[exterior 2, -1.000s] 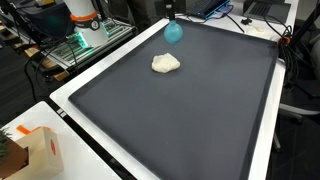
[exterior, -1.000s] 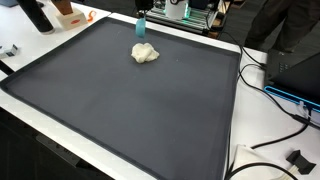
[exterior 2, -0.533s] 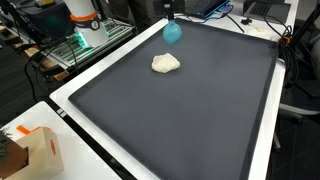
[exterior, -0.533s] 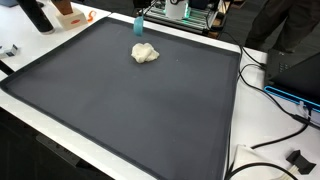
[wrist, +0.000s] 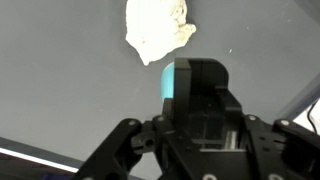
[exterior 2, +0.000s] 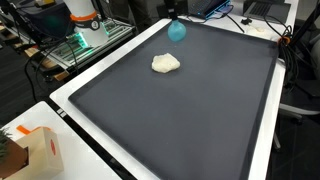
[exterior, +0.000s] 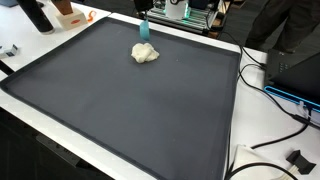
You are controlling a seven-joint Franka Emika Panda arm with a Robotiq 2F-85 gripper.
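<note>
My gripper is shut on a teal object; only a thin strip of it shows beside the black fingers. In both exterior views the teal object hangs just above the far edge of the dark mat, and the gripper itself is almost entirely out of frame above it. A cream crumpled lump lies on the mat a short way from the teal object, untouched.
A white table border rings the mat. An orange and white box sits at one corner. Cables run along one side, with a dark bottle and lab equipment beyond the far edge.
The teal object has swung and shifted slightly sideways along the mat's far edge. The cream lump has not moved.
</note>
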